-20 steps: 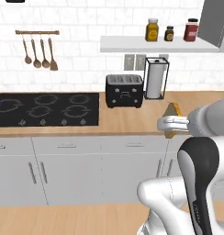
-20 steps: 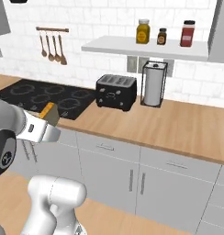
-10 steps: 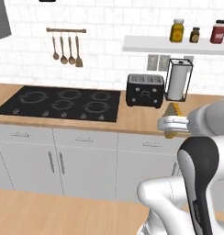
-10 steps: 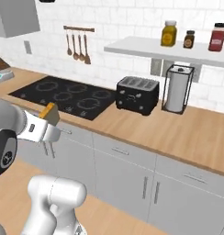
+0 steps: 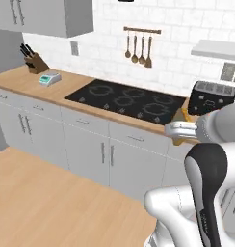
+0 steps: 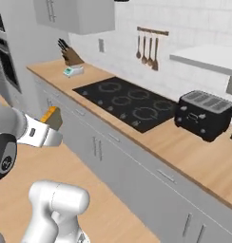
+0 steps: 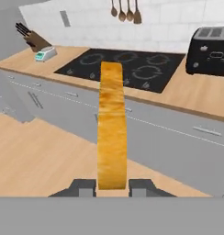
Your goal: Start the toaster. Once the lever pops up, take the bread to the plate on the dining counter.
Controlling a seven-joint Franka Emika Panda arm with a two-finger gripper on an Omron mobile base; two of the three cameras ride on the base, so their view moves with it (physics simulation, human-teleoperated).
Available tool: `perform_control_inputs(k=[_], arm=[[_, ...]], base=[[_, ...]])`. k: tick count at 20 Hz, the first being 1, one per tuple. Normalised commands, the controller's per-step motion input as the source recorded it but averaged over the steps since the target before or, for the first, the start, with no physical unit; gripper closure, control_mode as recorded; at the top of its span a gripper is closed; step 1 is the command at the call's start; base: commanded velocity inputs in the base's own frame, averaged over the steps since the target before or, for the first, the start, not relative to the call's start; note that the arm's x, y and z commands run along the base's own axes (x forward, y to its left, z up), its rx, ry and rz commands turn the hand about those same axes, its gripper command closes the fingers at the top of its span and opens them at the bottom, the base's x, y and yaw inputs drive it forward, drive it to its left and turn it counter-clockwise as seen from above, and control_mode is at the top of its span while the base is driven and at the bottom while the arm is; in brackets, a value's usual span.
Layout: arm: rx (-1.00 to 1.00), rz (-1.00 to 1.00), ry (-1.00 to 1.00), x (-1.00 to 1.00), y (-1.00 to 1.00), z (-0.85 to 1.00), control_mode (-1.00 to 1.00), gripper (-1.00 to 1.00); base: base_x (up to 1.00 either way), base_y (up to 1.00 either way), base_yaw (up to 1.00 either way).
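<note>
My gripper point(image 7: 112, 186) is shut on the bread point(image 7: 112, 128), a golden-tan slice with an orange crust, held edge-on and upright in the hand view. From the base the bread point(image 5: 181, 117) point(image 6: 52, 117) hangs in front of the grey cabinets, off the worktop, with the gripper point(image 5: 178, 129) point(image 6: 45, 129) at its lower end. The black toaster point(image 5: 212, 96) point(image 6: 203, 114) point(image 7: 210, 43) stands on the wood worktop, to the right of the hob and well away from the gripper. The plate and the dining counter are out of view.
A black hob point(image 5: 129, 99) lies in the worktop. A knife block point(image 5: 35, 61) and a small scale point(image 5: 48, 78) stand at its left end. Utensils point(image 5: 138, 48) hang on the wall. Grey cabinets point(image 5: 90, 144) run below, above a wood floor point(image 5: 52, 202).
The whole picture has shifted: the base has moved, so the toaster and hob now sit further right in view and the left end of the worktop shows. The bread stays in the shut gripper.
</note>
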Motion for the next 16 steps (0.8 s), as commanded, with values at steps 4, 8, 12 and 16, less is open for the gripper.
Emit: perform_control_inputs(k=[4, 8, 12, 16], arm=[[0.0, 0.0, 0.0, 0.0, 0.0, 0.0, 1.0, 1.0], [0.0, 0.0, 0.0, 0.0, 0.0, 0.0, 1.0, 1.0], [0.0, 0.0, 0.0, 0.0, 0.0, 0.0, 1.0, 1.0], [0.0, 0.0, 0.0, 0.0, 0.0, 0.0, 1.0, 1.0]], base=[[0.26, 0.04, 0.65], [0.15, 0.01, 0.63], [0.08, 0.0, 0.59], [0.06, 0.0, 0.6]])
